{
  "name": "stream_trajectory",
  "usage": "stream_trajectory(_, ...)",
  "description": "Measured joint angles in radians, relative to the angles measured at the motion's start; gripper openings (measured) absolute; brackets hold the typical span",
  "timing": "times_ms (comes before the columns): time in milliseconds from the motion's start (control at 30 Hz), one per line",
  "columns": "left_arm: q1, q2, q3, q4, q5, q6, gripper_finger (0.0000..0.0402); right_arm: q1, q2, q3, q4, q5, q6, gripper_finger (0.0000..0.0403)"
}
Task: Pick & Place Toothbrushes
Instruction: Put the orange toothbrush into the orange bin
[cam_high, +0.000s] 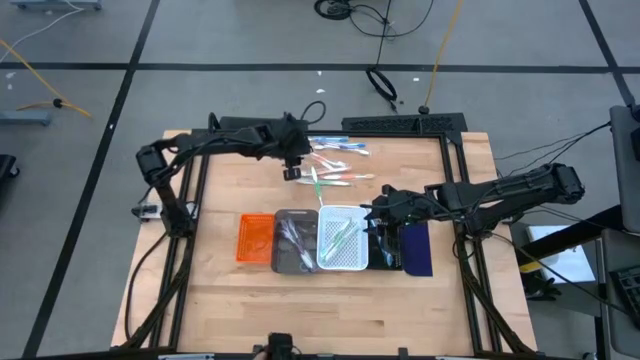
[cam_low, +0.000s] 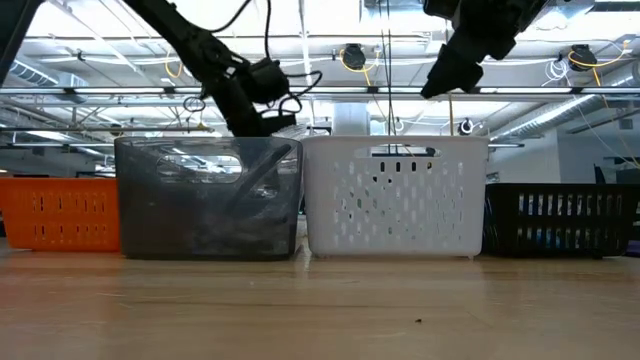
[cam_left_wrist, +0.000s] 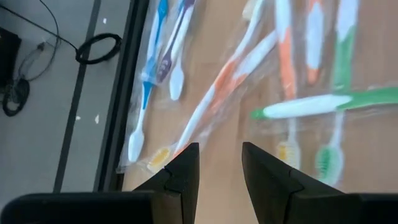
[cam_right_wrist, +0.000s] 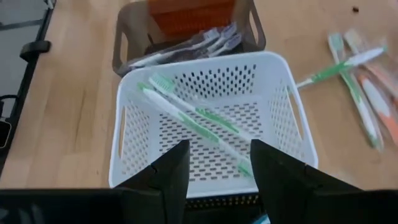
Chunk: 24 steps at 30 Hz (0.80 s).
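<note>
Across the table's middle, four baskets in a row: orange basket (cam_high: 254, 238), grey basket (cam_high: 294, 242), white basket (cam_high: 342, 240), black basket (cam_high: 388, 248), with a navy tray (cam_high: 417, 250) alongside. No brand, label or writing can be read on anything.

Loose toothbrushes (cam_high: 335, 165) lie scattered on the wood at the far side, in green, orange, blue and white, some in clear wrappers. Green-and-white toothbrushes (cam_right_wrist: 193, 115) lie crosswise inside the white basket; pale ones (cam_right_wrist: 186, 45) sit in the grey basket.

Left gripper (cam_high: 292, 172) hangs above the loose pile, jaws parted, nothing between them. Right gripper (cam_high: 368, 213) is at the white basket's right edge, jaws parted, empty.
</note>
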Motion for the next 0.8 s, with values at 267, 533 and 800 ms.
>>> stream_trajectory(267,0.058,0.055,0.0,0.026,0.103,0.013,0.0122,0.0,0.0,0.0,0.029,0.002,-0.015,0.0159)
stream_trajectory(533,0.09,0.094,0.0,0.063,0.096,0.037,0.0122,0.0,0.0,0.0,0.047,0.003,-0.038,0.0156)
stream_trajectory(800,0.11,0.142,-0.001,0.079,0.094,0.063,0.0122,0.0,0.0,0.0,0.07,0.003,-0.049,0.0155)
